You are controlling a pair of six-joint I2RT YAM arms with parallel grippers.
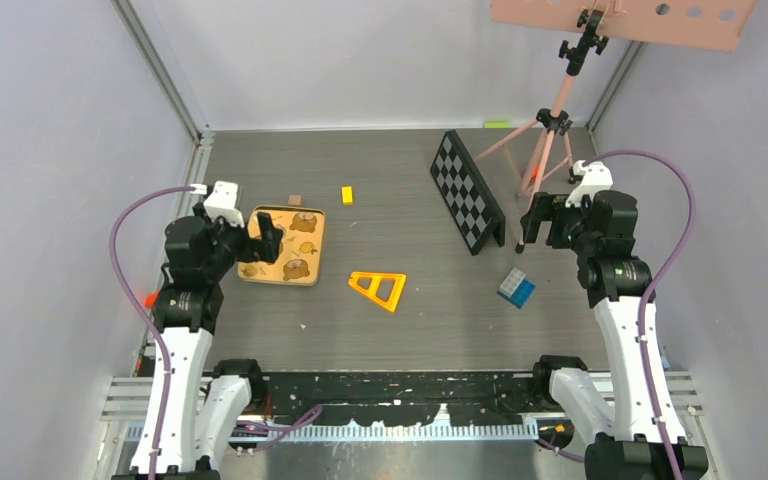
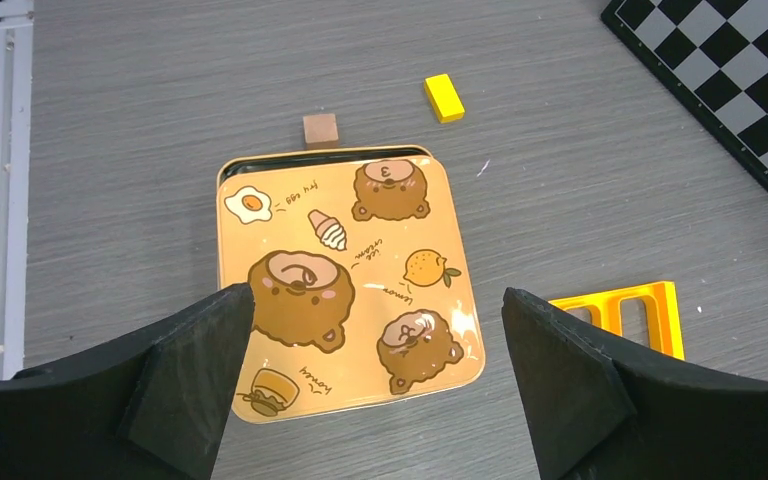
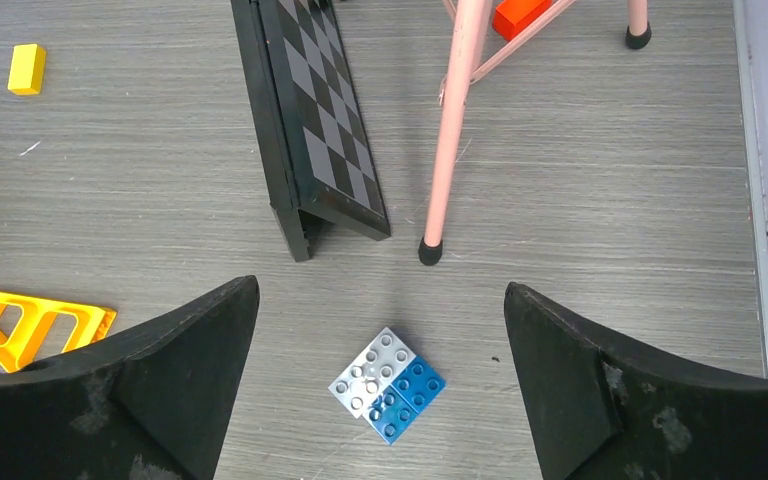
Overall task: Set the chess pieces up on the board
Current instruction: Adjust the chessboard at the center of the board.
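The board (image 1: 468, 190) is folded and stands on its edges like a narrow tent at the back right, one chequered face up; it also shows in the left wrist view (image 2: 730, 70) and the right wrist view (image 3: 330, 120). No chess pieces are in view. My left gripper (image 1: 268, 238) hangs open above the near part of a closed gold tin with bear pictures (image 2: 350, 230), nothing between its fingers (image 2: 190, 380). My right gripper (image 1: 528, 225) is open just right of the board's near end, above a blue and white brick (image 3: 388, 383).
A yellow block (image 1: 347, 195) and a small brown cube (image 1: 295, 200) lie behind the tin (image 1: 305, 250). An orange triangle frame (image 1: 380, 289) lies at the middle. A pink tripod (image 1: 550, 130) stands behind the board, one foot (image 3: 430, 252) close to its near end.
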